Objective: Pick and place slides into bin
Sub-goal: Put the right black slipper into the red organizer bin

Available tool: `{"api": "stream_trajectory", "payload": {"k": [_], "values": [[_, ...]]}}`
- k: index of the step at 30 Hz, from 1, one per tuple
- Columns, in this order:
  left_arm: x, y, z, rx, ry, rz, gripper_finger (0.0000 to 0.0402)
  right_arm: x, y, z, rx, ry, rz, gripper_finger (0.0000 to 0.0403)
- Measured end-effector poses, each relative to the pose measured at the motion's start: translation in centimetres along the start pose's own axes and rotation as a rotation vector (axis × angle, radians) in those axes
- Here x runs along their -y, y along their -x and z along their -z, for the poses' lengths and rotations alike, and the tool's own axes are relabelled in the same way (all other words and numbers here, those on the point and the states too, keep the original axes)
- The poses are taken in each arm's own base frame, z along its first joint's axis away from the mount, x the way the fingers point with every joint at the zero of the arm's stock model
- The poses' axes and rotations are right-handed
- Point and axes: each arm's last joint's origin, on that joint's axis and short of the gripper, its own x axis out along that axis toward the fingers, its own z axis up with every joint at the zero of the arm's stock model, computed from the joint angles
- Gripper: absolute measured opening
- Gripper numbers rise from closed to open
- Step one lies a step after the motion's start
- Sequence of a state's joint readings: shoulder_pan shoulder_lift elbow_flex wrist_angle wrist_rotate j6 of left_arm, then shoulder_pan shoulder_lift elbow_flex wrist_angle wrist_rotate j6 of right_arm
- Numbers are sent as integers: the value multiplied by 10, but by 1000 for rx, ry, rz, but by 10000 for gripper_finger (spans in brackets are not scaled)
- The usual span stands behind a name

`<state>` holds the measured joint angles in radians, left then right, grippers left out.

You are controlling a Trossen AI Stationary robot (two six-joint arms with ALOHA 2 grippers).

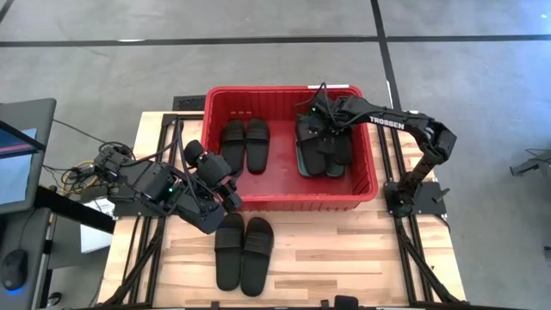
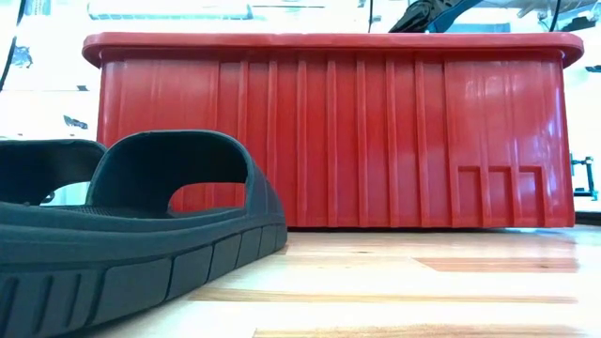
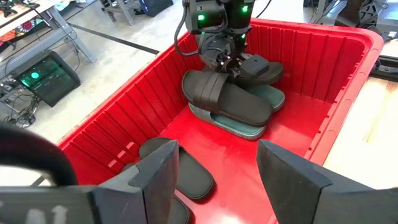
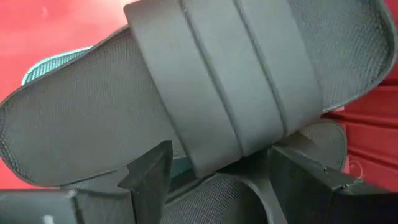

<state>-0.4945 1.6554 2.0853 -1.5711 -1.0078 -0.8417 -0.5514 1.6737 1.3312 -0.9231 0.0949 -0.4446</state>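
While the left end effector (image 1: pixel 225 196) hangs open at the bin (image 1: pixel 366 176) front rim, the last black pair of slides (image 1: pixel 244 251) lies just in front of it on the tabletop (image 1: pixel 344 258), long axes front-to-back; the right end effector (image 1: pixel 320 116), fingers spread over stacked slides (image 1: pixel 323 148), sits farther off.

1. The teal slides (image 1: pixel 312 164) lie mostly hidden under black slides (image 1: pixel 331 146).
2. The bin (image 2: pixel 329 131) wall hides its contents in the low view.
3. The nearest slide (image 2: pixel 131 235) is cut off at nine o'clock.
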Motion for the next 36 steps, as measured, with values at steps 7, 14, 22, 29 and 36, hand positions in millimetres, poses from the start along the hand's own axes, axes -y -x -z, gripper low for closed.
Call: {"api": "stream_trajectory", "payload": {"k": [7,14,22,29,36], "values": [[0,0,0,0,-3,0,206,1,8,3,-9,-5,37,246],[0,0,0,0,-7,0,206,1,24,7,35,6,61,246],[0,0,0,0,-7,-1,206,1,53,10,147,139,117,246],[-1,0,-1,13,-6,-14,206,3,56,-1,318,251,77,231],[-1,0,-1,14,10,-14,206,2,27,-13,306,297,-12,202]]}}
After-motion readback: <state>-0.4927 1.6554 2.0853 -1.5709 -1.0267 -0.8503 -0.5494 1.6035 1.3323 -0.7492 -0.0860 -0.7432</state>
